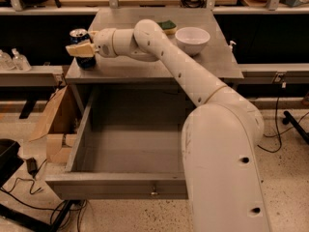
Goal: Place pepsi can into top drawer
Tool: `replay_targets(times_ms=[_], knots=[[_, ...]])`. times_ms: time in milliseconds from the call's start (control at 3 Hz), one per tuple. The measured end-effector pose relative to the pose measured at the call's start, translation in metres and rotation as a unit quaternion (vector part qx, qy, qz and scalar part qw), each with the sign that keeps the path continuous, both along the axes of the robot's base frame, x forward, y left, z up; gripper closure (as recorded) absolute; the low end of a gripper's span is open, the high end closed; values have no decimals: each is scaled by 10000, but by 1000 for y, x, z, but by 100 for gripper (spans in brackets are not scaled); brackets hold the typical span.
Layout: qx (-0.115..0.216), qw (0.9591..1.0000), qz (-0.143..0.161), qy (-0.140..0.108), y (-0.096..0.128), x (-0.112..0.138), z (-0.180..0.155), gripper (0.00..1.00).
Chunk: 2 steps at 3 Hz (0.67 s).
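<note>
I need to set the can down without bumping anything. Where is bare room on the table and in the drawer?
The top drawer floor is bare from its left wall to the arm. On the tabletop, the front strip below the arm is free. Crowded: the left edge, with claw at pepsi can, and the back, with white bowl and sponge.

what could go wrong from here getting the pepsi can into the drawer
1. The pepsi can stands at the left front corner of the table, with the hand at it. A sideways nudge could send it off the edge, outside the drawer.
2. The top drawer lies open, lower than the tabletop. If let go from up high, the can might bounce or tip over.
</note>
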<state>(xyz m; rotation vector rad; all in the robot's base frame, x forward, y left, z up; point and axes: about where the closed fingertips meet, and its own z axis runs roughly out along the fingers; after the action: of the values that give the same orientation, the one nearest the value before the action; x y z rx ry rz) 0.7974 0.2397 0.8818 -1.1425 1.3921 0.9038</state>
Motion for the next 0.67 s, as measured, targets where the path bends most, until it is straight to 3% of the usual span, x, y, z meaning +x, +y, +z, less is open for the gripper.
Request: replay_targets(times_ms=[333,667], knots=[[0,10000,8,2,1,0,0,98],[1,10000,32,10,5,-2,-1,67]])
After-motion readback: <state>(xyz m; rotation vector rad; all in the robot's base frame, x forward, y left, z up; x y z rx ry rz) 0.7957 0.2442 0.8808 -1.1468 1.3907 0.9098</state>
